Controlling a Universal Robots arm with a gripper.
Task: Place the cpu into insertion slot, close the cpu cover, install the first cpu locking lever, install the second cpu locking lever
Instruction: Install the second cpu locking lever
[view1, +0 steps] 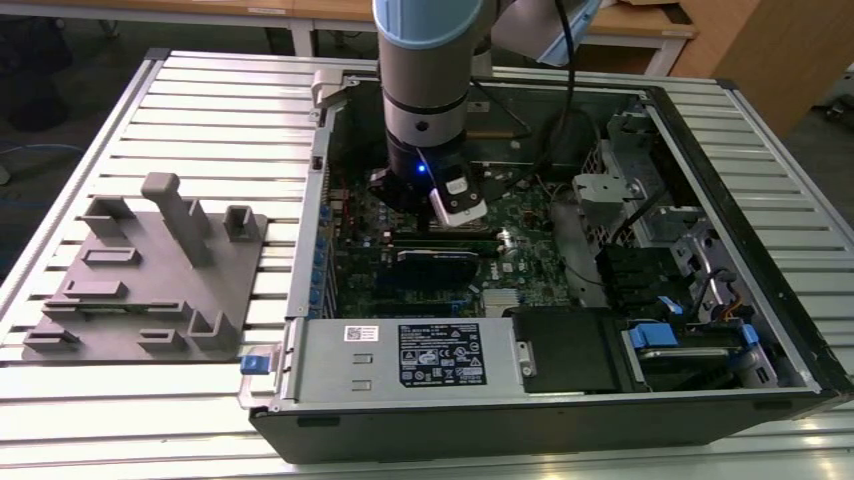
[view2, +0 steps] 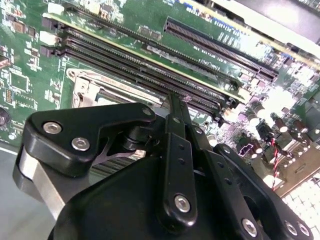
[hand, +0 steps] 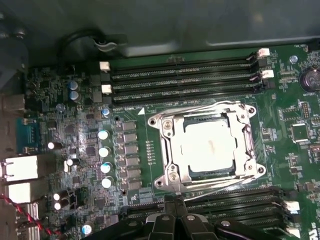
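Silver cpu (hand: 209, 147) in insertion slot (hand: 165, 150) | cpu cover (hand: 245, 131) closed | writing unreadable

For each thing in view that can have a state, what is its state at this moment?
cpu: seated in the insertion slot, pale top showing.
cpu cover: closed flat around the cpu.
insertion slot: occupied.
end effector: empty, tips together, hovering at the socket's edge.
computer case: side open, motherboard exposed.

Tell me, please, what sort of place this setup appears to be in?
Probably a robotics lab or assembly test cell: an opened computer case sits on a slatted aluminium table, beside a grey fixture tray.
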